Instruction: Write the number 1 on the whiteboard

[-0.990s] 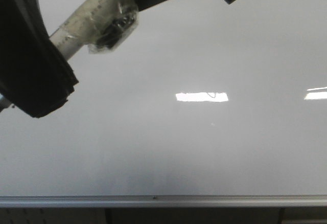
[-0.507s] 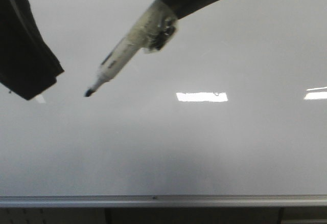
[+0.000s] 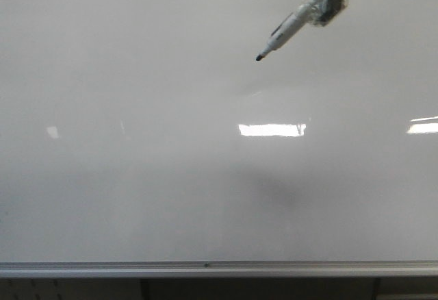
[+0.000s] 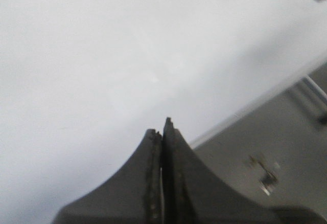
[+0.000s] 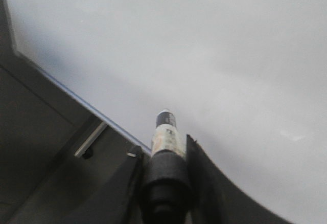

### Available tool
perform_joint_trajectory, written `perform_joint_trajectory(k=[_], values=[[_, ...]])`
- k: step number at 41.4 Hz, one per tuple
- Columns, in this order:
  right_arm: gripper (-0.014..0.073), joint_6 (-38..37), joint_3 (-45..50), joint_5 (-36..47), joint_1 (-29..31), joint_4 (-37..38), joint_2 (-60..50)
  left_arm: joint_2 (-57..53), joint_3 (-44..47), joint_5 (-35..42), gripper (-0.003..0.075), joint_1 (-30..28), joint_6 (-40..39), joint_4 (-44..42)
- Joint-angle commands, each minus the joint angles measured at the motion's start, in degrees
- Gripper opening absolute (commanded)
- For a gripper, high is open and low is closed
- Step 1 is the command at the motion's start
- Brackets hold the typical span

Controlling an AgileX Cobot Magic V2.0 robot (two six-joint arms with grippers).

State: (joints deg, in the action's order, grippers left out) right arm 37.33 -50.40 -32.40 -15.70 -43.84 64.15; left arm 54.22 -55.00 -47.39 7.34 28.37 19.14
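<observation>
Whiteboard (image 3: 171, 177) fills nearly all of the front view, a glossy white-grey sheet with no black stroke visible on it in any view; the number 1 cannot be seen. Two bright rectangular light reflections (image 3: 272, 130) sit on the gloss, one a little toward 3 o'clock of centre, the other cut by the edge at 3 o'clock. A soft grey shadow lies just below the nearer one. Along 6 o'clock runs a silver metal rail (image 3: 102, 268), straight and brushed-looking, with a small dark screw (image 3: 207, 265) near its middle; below it is a dark strip of wall or furniture, too dim to make out.

From 1 o'clock a marker (image 3: 287, 31) slants down toward centre: a pale cylindrical barrel with a wrinkled wrap of clear tape at its upper end and a small black tip pointing toward 7 o'clock. Whether the tip touches the board cannot be told.

In the right wrist view the right gripper (image 5: 163, 168) is clamped on the marker (image 5: 165, 142), its dark, matte fingers (image 5: 202, 178) pressed on either side of a black wrapped section of the barrel. In the left wrist view the left gripper (image 4: 162, 132) has its two dark, curved fingers pressed together with nothing between them, the board's pale surface (image 4: 102, 55) behind.
</observation>
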Motion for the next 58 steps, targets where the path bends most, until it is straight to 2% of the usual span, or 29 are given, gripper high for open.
perform_joint_trajectory(k=[1, 4, 7, 15, 22, 35, 58], values=[[-0.0060, -0.30, 1.74, 7.60, 0.32, -1.76, -2.65, -7.46, 2.86, 12.17, -0.0020, -1.63, -8.96, -6.32], [-0.0060, -0.30, 2.85, 8.20, 0.32, -1.81, -2.33, -13.90, 8.12, 18.56, -0.0020, -2.67, -12.55, -8.63], [-0.0060, -0.25, 2.97, 8.14, 0.20, -2.12, -1.17, -20.19, 13.69, 23.76, -0.0020, -3.79, -12.66, -8.63], [-0.0060, 0.21, 1.98, 9.03, 0.20, -2.60, 3.43, -32.15, 24.48, 30.46, -0.0020, -6.74, -12.72, -8.63], [-0.0060, 0.21, -0.91, 9.70, 0.13, -2.60, 8.35, -36.79, 27.45, 30.46, -0.0020, -6.95, -12.72, -8.63], [-0.0060, 0.32, -6.46, 10.32, 0.13, -2.60, 17.06, -36.92, 27.59, 30.34, -0.0020, -6.95, -12.72, -8.63], [-0.0060, 0.81, -7.61, 13.57, 0.13, -2.60, 21.99, -36.92, 27.59, 30.34, -0.0020, -6.95, -12.72, -8.63]])
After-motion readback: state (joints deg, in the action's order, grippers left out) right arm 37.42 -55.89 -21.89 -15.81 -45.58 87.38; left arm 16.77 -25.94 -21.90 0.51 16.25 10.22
